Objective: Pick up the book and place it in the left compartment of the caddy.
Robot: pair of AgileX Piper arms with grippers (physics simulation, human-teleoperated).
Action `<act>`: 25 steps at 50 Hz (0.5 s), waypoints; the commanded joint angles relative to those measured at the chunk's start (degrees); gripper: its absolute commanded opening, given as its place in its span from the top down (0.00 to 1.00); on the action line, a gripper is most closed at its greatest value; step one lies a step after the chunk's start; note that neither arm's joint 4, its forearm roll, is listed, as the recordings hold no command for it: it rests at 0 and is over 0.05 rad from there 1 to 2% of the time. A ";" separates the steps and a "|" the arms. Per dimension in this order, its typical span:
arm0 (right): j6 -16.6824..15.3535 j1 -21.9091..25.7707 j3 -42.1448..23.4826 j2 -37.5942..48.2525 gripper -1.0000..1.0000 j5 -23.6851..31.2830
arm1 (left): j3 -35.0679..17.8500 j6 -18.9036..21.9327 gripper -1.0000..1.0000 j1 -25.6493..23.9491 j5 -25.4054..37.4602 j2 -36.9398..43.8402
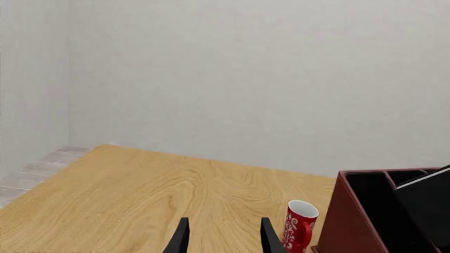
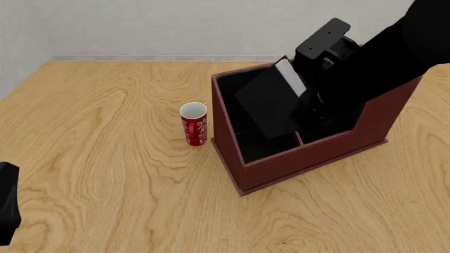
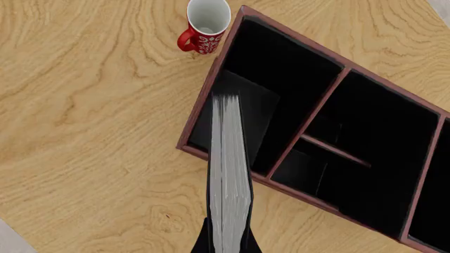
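Black book (image 2: 271, 103) pinched in right gripper (image 3: 226, 238), tilted over left compartment (image 2: 243, 129); left gripper (image 1: 223, 232) parted.

Readable text: none in any of the three views.
Book (image 2: 271, 103): plain black covers and bare white page edges; no title, label or number shows.
Mug (image 2: 194, 124): red with a white swirl pattern; ornament only, no letters or brand.
Caddy (image 2: 309, 161): reddish-brown walls and black lining, unmarked.
Table (image 2: 105, 158): wood grain only, no sign or sticker.
Wall (image 1: 246, 79): plain pale grey, nothing written on it.
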 commanded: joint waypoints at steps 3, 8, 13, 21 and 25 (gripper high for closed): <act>1.12 -0.53 -1.90 2.16 1.00 0.00 | 0.17 0.38 0.00 0.28 0.12 0.00; 0.86 -1.47 -2.99 3.30 1.00 0.00 | 0.91 0.56 0.00 0.21 -0.18 0.00; 0.87 -2.00 -3.77 4.35 1.00 0.00 | 1.29 0.86 0.00 0.13 -0.40 0.00; 1.26 -2.03 -5.11 5.98 1.00 0.00 | 1.67 1.09 0.00 0.67 -0.73 0.00; 1.28 -2.05 -5.68 6.86 1.00 0.00 | 2.08 1.28 0.00 0.91 -0.96 0.00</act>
